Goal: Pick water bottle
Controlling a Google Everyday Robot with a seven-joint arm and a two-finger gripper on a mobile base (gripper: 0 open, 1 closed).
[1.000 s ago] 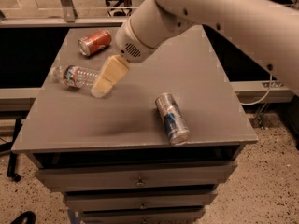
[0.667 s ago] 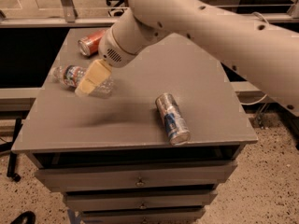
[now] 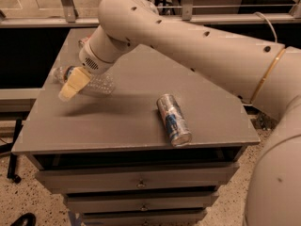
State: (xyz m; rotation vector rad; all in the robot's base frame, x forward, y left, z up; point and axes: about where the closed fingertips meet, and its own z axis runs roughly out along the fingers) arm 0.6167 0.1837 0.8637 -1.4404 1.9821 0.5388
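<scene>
The water bottle (image 3: 96,83) lies on its side at the left of the grey cabinet top (image 3: 117,121), its labelled neck pointing left. It is clear and ribbed. My gripper (image 3: 73,85) hangs from the big white arm (image 3: 188,41) and sits over the neck end of the bottle, covering part of it. Whether it touches the bottle does not show.
A silver-and-blue can (image 3: 173,119) lies on its side near the front right of the top. A sliver of the red soda can (image 3: 84,41) shows behind the arm at the back left. Drawers (image 3: 136,182) are below the top; its left edge is close to the bottle.
The gripper has moved left and down, from beside the bottle's body to over its neck end. The arm now hides most of the red can. The bottle and the cans have not moved.
</scene>
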